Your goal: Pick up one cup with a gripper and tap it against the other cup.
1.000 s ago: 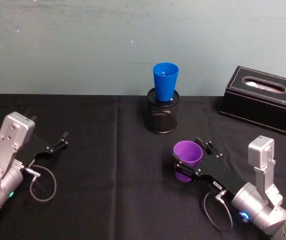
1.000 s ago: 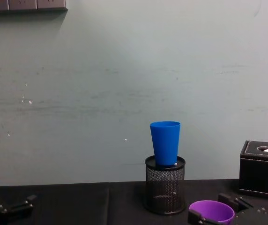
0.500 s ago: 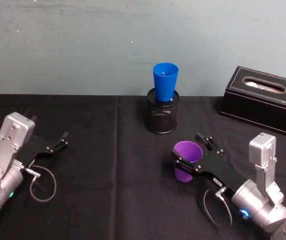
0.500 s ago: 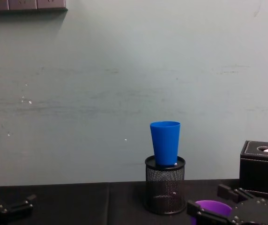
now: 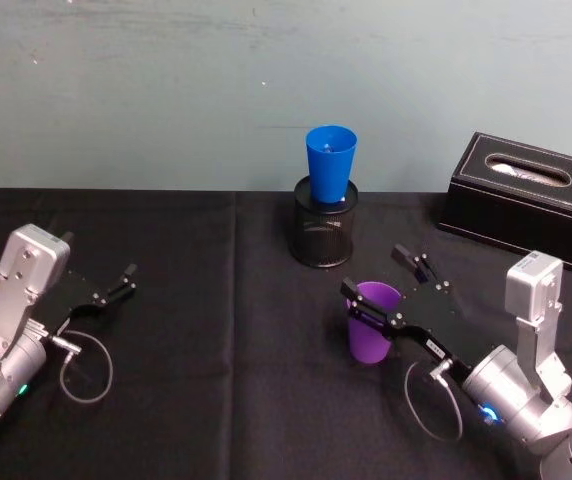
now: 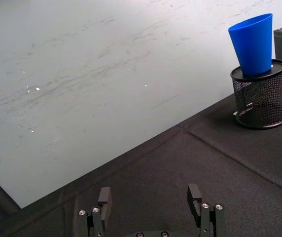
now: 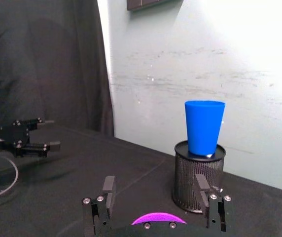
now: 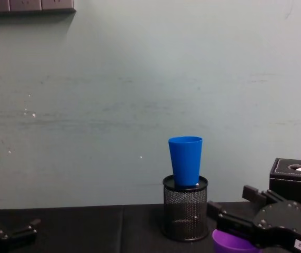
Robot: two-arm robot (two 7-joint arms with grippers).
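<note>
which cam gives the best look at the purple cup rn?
Head view: the purple cup shows rim to base, upright, with the right pincer open above its rim. Chest view catches just part of it behind the pincer's fingers at the bottom edge. Right wrist view shows a sliver of rim.

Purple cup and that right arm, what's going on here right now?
The right gripper is open above the purple cup, its fingers clear of the rim, near the front right of the black table. The cup is neither gripped nor lifted. The blue cup stands on the black mesh pen holder farther back, apart from the purple one. The left gripper rests idle and open at the left.
</note>
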